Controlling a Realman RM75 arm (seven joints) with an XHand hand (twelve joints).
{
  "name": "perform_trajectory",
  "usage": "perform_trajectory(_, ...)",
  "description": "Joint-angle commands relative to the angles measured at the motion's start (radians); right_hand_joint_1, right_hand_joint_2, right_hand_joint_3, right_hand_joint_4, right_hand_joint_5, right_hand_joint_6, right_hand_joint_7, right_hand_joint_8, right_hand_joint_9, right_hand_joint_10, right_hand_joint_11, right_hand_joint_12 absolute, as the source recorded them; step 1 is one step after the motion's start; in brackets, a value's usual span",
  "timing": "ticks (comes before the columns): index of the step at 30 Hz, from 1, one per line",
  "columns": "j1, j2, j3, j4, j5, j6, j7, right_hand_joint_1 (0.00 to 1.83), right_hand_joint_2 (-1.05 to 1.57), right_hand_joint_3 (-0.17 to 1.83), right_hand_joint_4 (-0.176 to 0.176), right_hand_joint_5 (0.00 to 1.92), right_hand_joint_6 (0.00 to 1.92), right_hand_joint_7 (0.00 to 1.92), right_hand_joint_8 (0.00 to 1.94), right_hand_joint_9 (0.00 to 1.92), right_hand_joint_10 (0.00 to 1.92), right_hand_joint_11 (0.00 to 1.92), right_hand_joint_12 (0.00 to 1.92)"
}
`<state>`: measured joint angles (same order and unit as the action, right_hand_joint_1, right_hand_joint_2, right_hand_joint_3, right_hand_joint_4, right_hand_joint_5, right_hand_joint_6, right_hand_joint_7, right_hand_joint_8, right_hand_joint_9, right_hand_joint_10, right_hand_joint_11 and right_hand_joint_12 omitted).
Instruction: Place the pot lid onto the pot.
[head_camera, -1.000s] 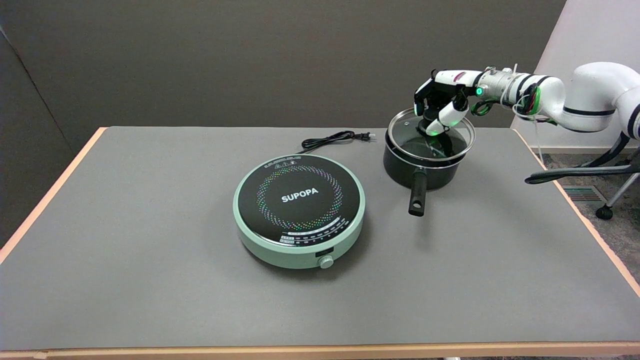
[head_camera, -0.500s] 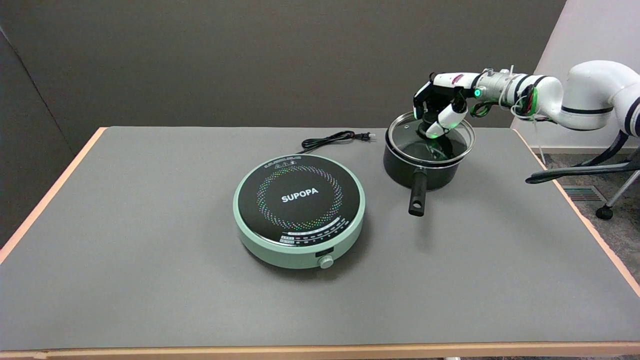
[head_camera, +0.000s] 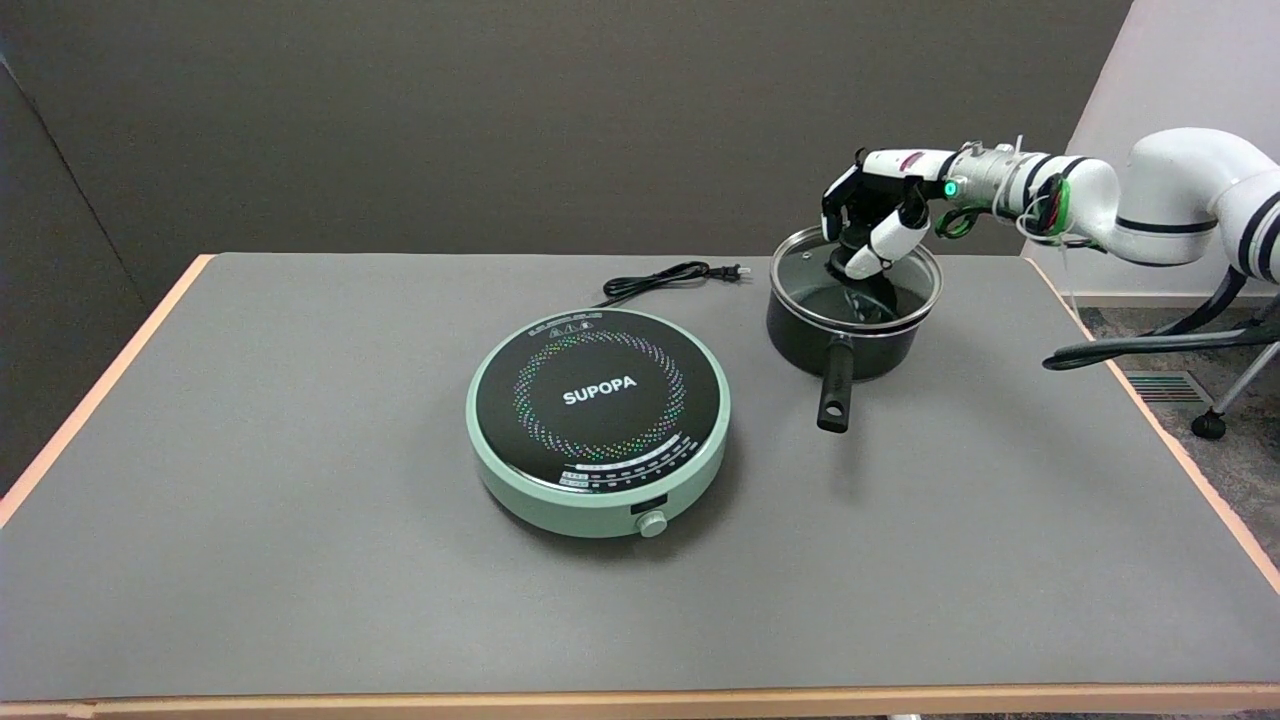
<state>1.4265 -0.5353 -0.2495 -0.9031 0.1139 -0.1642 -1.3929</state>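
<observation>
A green induction cooker (head_camera: 598, 420) sits mid-table; right of it, the glass pot lid (head_camera: 855, 279) rests tilted over the black pot (head_camera: 843, 335), its knob pinched by the right hand (head_camera: 872, 222). Released off-centre, the lid could slip from the rim.

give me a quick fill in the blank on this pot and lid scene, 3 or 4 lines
1. The right hand holds the glass lid by its ____.
2. The lid sits over the black ____, whose long handle points toward the table's near edge.
3. The green cooktop is printed with the word ____.
4. The black power cord lies on the table ____ the cooktop.

Missing words: knob; pot; SUPOPA; behind
</observation>
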Motion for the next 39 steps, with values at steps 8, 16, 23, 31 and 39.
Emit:
perform_trajectory(8, -0.11, -0.031, 0.11, 0.07, 0.0, -0.038, 0.008, 1.37, 0.9, 0.43, 0.176, 0.74, 1.11, 0.97, 1.12, 0.9, 1.27, 0.74, 1.67)
perform_trajectory(16, -0.11, -0.03, 0.11, 0.077, -0.005, -0.038, 0.008, 1.37, 0.9, 0.42, 0.176, 0.74, 1.11, 0.97, 1.12, 0.9, 1.27, 0.74, 1.66)
perform_trajectory(23, -0.107, -0.033, 0.119, 0.1, -0.006, -0.058, 0.004, 1.37, 0.9, 0.42, 0.176, 0.75, 1.11, 0.97, 1.12, 0.9, 1.26, 0.74, 1.67)
perform_trajectory(31, -0.113, -0.045, 0.123, 0.123, -0.006, -0.064, 0.001, 1.37, 0.9, 0.42, 0.176, 0.75, 1.11, 0.97, 1.12, 0.9, 1.26, 0.74, 1.67)
perform_trajectory(39, -0.127, -0.071, 0.124, 0.16, -0.006, -0.086, 0.002, 1.37, 0.9, 0.42, 0.176, 0.74, 1.11, 0.97, 1.12, 0.9, 1.27, 0.74, 1.66)
